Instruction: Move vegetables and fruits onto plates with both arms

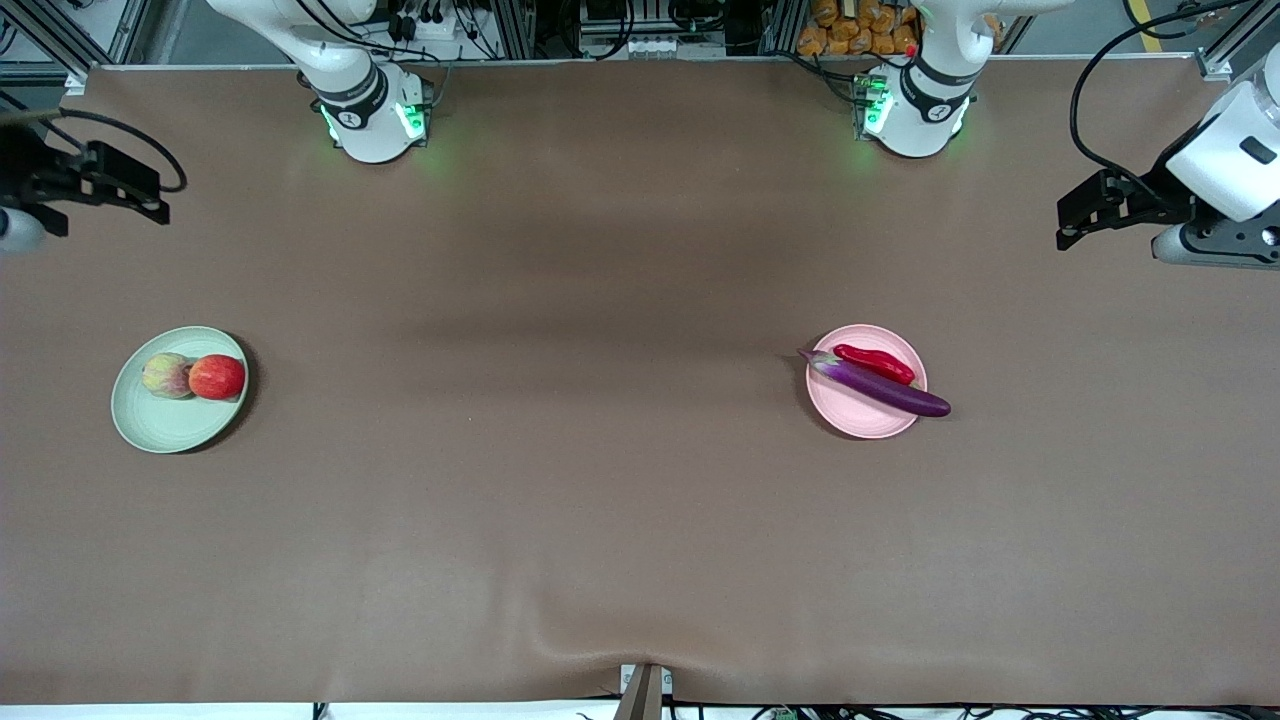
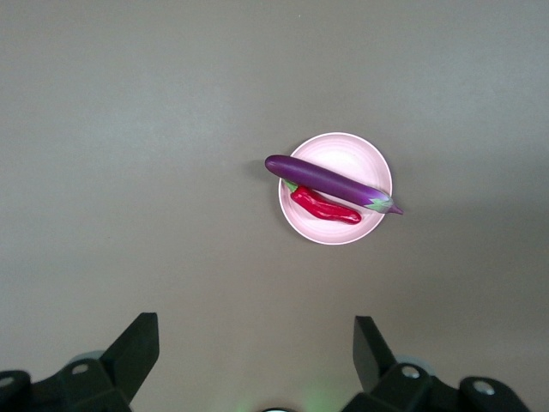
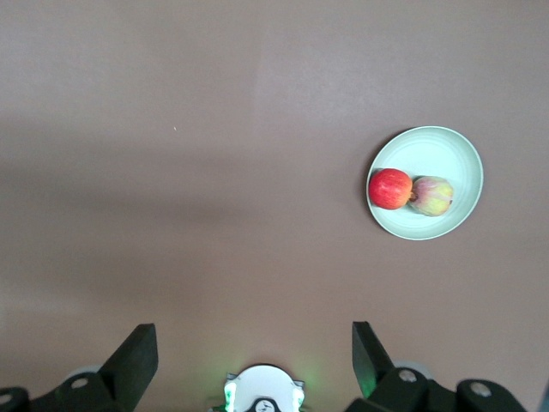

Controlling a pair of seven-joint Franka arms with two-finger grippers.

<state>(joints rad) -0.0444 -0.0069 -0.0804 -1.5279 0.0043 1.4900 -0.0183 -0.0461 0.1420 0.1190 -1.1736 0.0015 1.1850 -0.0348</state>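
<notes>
Both jaws stand wide open and hold nothing. Nearest the front camera, the eggplant [image 1: 880, 386] lies across the pink plate [image 1: 850, 415] with both ends past the rim, so a small bump could roll it off. The chili [image 1: 876, 362] lies beside it. On the green plate [image 1: 165, 425], the red fruit [image 1: 217, 377] touches the yellow-green fruit [image 1: 166, 375]. The left gripper [image 1: 1085, 215] and right gripper [image 1: 120, 190] wait high over the table's ends.

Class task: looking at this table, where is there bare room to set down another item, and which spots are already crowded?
The widest bare stretch of table lies between the green plate and the pink plate. The strip nearer the front camera than both plates is bare too. The plates are crowded: red fruit and yellow-green fruit on one, eggplant and chili pepper on the other.
</notes>
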